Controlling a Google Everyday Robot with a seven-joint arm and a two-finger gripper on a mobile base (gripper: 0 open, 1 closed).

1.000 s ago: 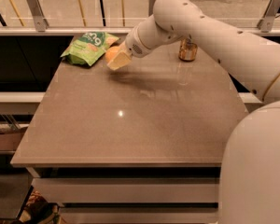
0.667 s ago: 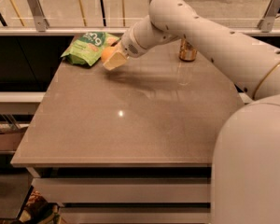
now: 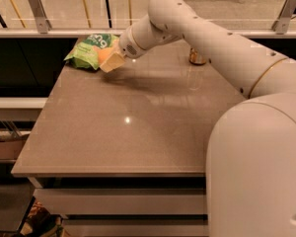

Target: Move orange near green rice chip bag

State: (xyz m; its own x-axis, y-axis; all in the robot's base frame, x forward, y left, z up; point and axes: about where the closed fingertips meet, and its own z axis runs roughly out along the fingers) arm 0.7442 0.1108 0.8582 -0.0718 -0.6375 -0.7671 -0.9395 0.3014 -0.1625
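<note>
The robot's white body [image 3: 256, 172] fills the lower right of the frame. Beyond it the grey-brown table [image 3: 128, 132] spreads across the middle, with a small glint of light near its centre. The white arm [image 3: 212, 38] rises from the right edge to the upper centre, then bends down and left toward the table's far left corner.

There, in the upper left, the gripper [image 3: 109, 61] hangs low over the tabletop, its tan fingers pinched on the orange [image 3: 102, 55]. The orange sits right against the right edge of the green rice chip bag [image 3: 86, 53], which lies crumpled on that corner; whether fruit and bag touch cannot be told.

Farther right, at the table's back edge, a bronze-gold can [image 3: 197, 59] shows partly behind the arm. A pale rail [image 3: 54, 32] runs across the top.
</note>
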